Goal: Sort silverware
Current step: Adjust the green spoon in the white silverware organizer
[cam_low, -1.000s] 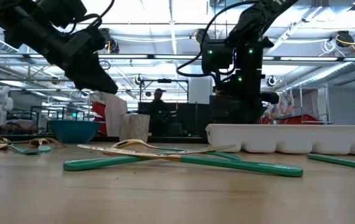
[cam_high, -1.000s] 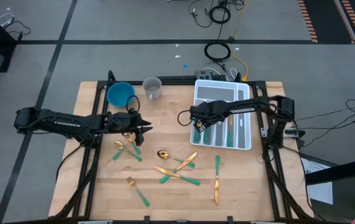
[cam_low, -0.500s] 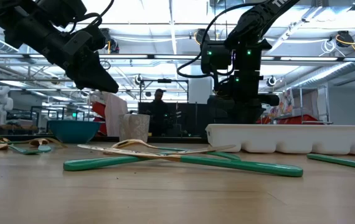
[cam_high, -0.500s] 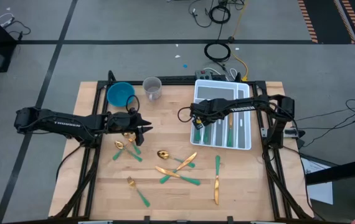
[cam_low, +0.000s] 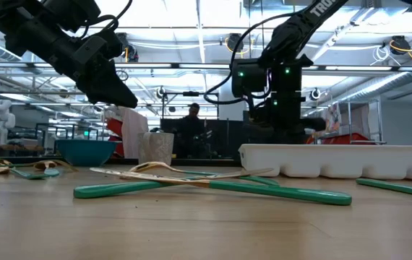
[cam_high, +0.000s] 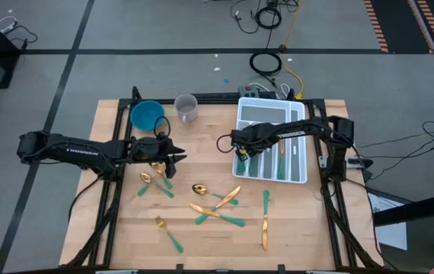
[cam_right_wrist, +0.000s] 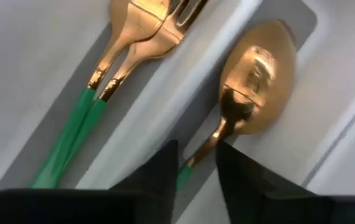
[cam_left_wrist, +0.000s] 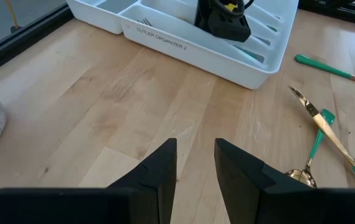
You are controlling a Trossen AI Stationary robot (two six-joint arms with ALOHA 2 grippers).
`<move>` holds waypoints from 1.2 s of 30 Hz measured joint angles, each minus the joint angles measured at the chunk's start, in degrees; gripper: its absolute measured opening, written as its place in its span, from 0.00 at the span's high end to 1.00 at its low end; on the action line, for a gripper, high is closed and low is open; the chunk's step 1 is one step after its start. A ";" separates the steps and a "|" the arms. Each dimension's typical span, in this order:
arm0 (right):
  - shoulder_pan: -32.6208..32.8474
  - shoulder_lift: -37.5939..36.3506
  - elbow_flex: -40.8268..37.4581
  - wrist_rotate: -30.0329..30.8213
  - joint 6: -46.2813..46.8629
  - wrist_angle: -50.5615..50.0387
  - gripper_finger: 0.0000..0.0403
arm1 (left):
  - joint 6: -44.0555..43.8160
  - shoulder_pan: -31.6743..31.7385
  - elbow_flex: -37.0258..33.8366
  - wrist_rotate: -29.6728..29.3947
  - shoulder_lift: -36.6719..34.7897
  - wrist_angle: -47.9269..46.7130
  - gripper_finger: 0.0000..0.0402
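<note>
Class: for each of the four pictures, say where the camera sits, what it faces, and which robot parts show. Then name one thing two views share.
High: overhead, facing down on table, both arms.
Low: table height, facing across cutlery; both arms above.
Left wrist: over the wood, facing tray; own fingers apart.
Right wrist: inside the tray, facing spoon and forks; own fingers.
Shared: the tray, in high and left wrist.

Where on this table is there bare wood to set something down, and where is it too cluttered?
Free patches: the wood between the clear cup and the white cutlery tray, and the front right corner, right of the lone knife below the tray. Crowded: the table's middle, where forks and spoons cross, and under the left hand.
</note>
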 joint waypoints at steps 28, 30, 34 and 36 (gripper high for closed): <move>3.85 -12.41 -0.35 7.04 -2.80 -4.34 1.00 | -0.07 -0.02 0.00 0.00 -0.01 -0.17 0.71; 4.02 -12.76 -0.31 7.38 -2.72 -5.24 1.00 | -0.05 -0.02 0.00 0.00 0.00 -0.17 0.71; 5.65 -12.50 -0.26 10.68 -2.60 -7.29 1.00 | -0.02 -0.02 0.00 -0.04 -0.02 0.00 0.71; 6.54 -12.48 -0.02 12.11 -1.82 -8.76 1.00 | -0.02 -0.02 0.00 -0.04 -0.02 0.00 0.71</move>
